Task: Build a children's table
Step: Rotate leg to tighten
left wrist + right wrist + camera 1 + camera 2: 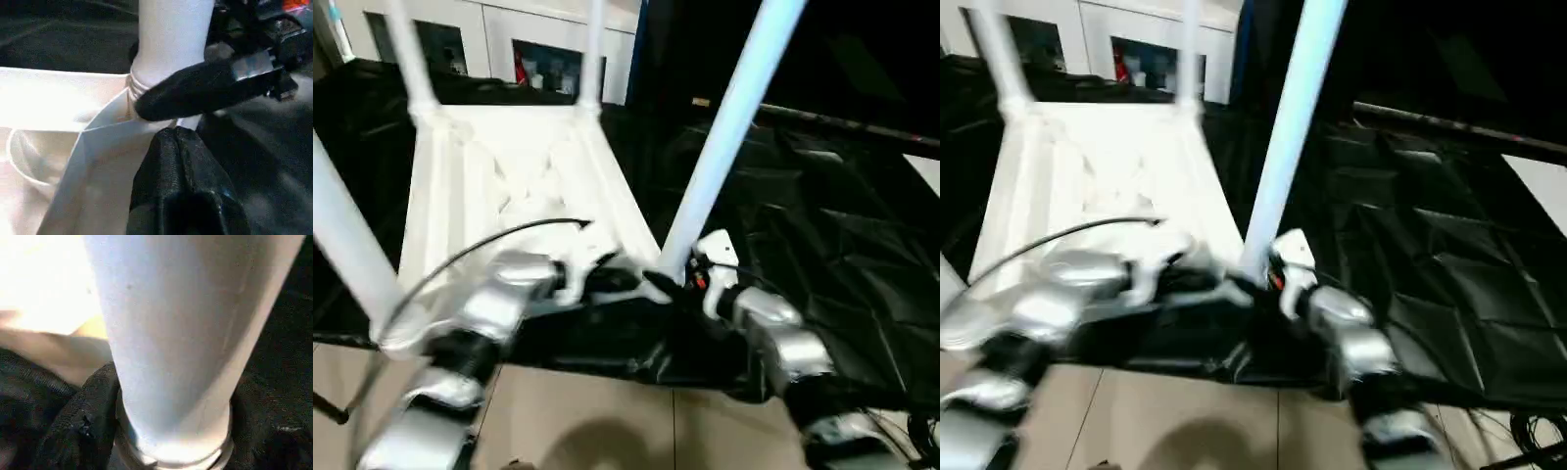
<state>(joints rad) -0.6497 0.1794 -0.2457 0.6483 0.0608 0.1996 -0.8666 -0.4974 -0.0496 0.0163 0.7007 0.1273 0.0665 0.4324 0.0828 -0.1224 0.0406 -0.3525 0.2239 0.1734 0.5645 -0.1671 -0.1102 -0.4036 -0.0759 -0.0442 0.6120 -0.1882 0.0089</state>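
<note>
**A:** Quick status, L to R?

**B:** Kids' table [519, 166] lies upside down on the black-draped tabletop [822, 255], ribbed underside up. It fills the left and centre of the head views, with all four legs standing up in their corner sockets. Near-left leg [347, 245] is at the left edge. Far-left leg [411, 49] and far-right leg [592, 49] run off the top, w/ white cabinets [538, 59] behind them.

**A:** Your left tool?

**B:** My left tool [175, 142] is low centre in the head views, at the table's near-right corner. Fingers are pressed together, nothing in them. The tip is just beside the panel's edge below the socket; can't tell if it touches. A black cable [509, 235] arcs over my left forearm.

**A:** And the right?

**B:** Right tool [677, 277] is right of that, at the base of the near-right leg [729, 127], which leans up toward the top right. It's pinching that leg just above the socket collar. The leg sits between my fingers, and one finger [195, 93] lies across its base in the left wrist view.

**A:** Anything else?

**B:** Crumpled black cloth covers the right side, and pale floor [587, 421] runs along the bottom.
</note>
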